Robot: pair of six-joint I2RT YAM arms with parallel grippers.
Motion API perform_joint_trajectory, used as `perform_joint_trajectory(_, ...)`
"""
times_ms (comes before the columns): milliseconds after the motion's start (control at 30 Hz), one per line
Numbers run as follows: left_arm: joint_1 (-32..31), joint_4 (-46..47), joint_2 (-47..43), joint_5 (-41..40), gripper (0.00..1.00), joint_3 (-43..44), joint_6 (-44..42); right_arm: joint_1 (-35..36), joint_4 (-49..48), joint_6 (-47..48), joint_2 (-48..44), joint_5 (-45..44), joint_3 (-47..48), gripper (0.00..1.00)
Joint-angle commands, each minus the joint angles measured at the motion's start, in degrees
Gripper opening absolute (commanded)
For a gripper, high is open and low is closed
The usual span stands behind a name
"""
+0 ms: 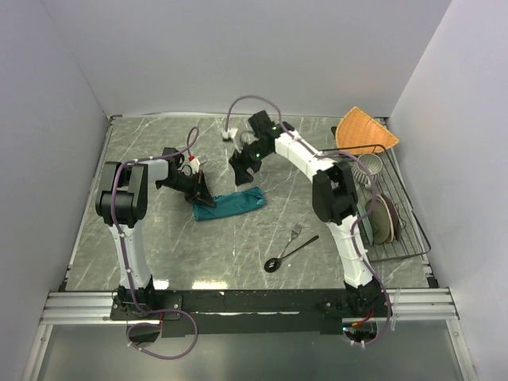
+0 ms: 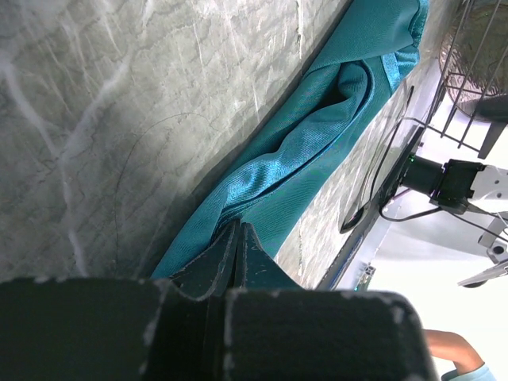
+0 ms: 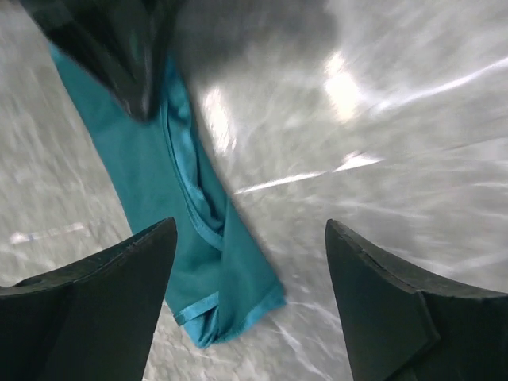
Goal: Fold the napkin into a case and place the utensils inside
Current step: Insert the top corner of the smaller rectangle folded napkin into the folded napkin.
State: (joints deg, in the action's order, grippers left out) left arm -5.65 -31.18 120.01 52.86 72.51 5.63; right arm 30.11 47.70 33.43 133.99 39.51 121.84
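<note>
The left hand (image 2: 238, 238) is clamped shut on the left end of the napkin (image 1: 230, 204), its arm bent low over the table (image 1: 151, 238). The right hand (image 3: 250, 302) hangs just above the napkin's right end, tilted down, jaws spread wide with nothing between them. The napkin lies mid-table as a narrow, rumpled band, so the fold looks partly made but not yet a tidy case, and the fork (image 1: 296, 232) and spoon (image 1: 287, 254) lie well apart from it, both yet to be tucked in.
</note>
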Motion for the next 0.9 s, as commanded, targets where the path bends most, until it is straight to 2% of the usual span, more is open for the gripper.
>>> perform_joint_trajectory(0,0.11,-0.37,2.95,-6.81,0.01,0.35,-3.52,1.7,5.04,5.68,0.74,-0.21,-0.19,0.88)
perform_joint_trajectory(67,0.11,-0.29,3.04,-6.72,0.01,0.44,-3.61,2.23,4.33,5.07,0.74,-0.4,-1.34,0.93)
perform_joint_trajectory(100,0.11,-0.2,3.04,-6.81,0.01,0.44,-3.61,2.41,4.33,4.54,1.09,-0.31,-1.26,1.0)
perform_joint_trajectory(367,0.11,-0.2,3.39,-6.54,0.01,0.53,-3.61,3.11,3.1,2.08,4.34,-0.49,1.55,0.99)
perform_joint_trajectory(733,0.11,-0.11,3.22,-6.19,0.01,-0.09,-3.87,3.38,4.85,0.85,7.77,2.42,3.23,0.76)
perform_joint_trajectory(867,0.11,-0.2,3.22,-6.02,0.01,0.17,-3.96,3.38,5.38,0.32,8.56,3.29,3.14,0.6)
